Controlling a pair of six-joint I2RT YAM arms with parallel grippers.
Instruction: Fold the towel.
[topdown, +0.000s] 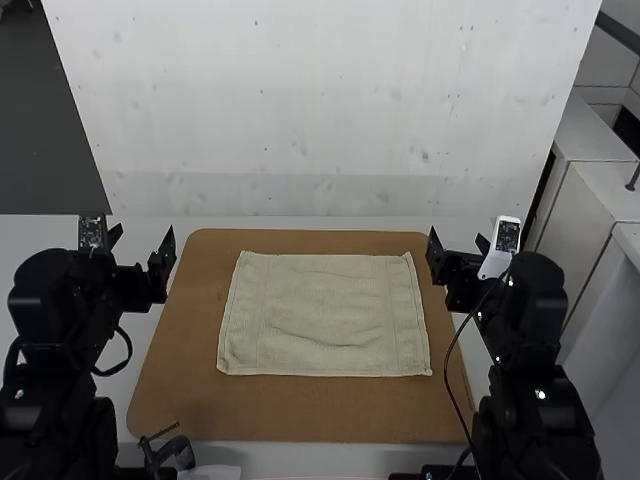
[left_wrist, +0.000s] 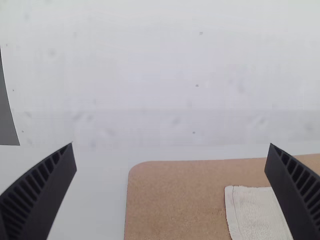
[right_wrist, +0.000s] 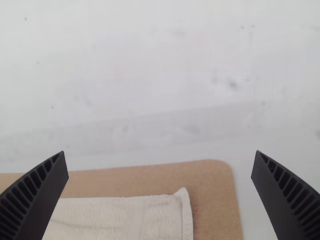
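Left end effector (topdown: 143, 231) and right end effector (topdown: 457, 233) (both released) flank the towel (topdown: 322, 312) spread on the brown board (topdown: 180, 380).

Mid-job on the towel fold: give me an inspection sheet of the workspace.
Surface: brown board on a pale table.
Job's things: towel spread on the board, lightly wrinkled; far right corner slightly raised; number of layers cannot be told.
Clutter: dark object by the near edge, left of centre, exact kind unclear.
Grippers: left gripper and right gripper both open, holding nothing, one on each side of the towel.
Cables: left arm's cable loops beside it; right arm's cable hangs in a long curve, near the board's right side.
Surroundings: white panel beyond the board, speckled.
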